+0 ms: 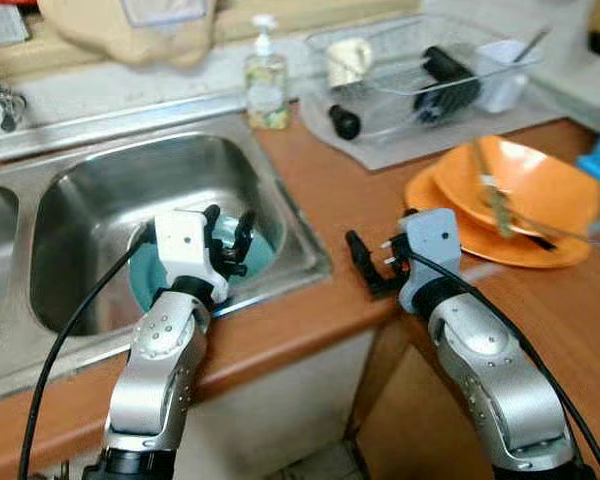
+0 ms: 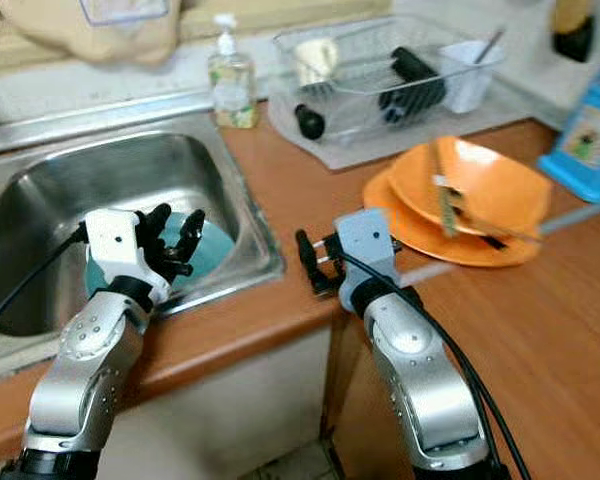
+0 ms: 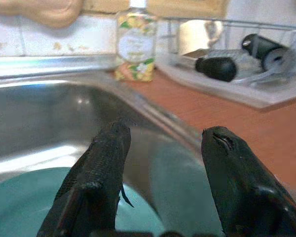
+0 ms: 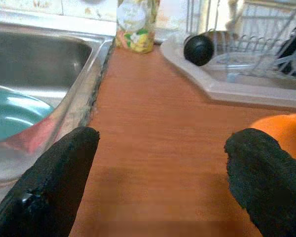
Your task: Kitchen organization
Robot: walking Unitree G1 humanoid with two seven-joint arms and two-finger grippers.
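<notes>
Warm brown wood runs along the kitchen surface, with a steel sink let into it on the robot's left and a dish rack on a grey mat at the back, beside a soap bottle.

A teal plate lies in the sink basin, near its front right corner. It lies nearly flat, face up, and being round it has no long axis to speak of. The left end effector hovers well above it with its fingers apart and nothing between them — the left wrist view looks past them down onto the teal surface.

The right end effector sits over the bare wood between the sink edge and a stack of orange plates, fingers spread wide and empty. A utensil lies across the top orange plate, its length running roughly away from the robot.

The step in hand doesn't look like the reach for the teal plate. For that, the left fingers would need to drop over its rim and close — a thin, slippery edge, so a firm pinch.
</notes>
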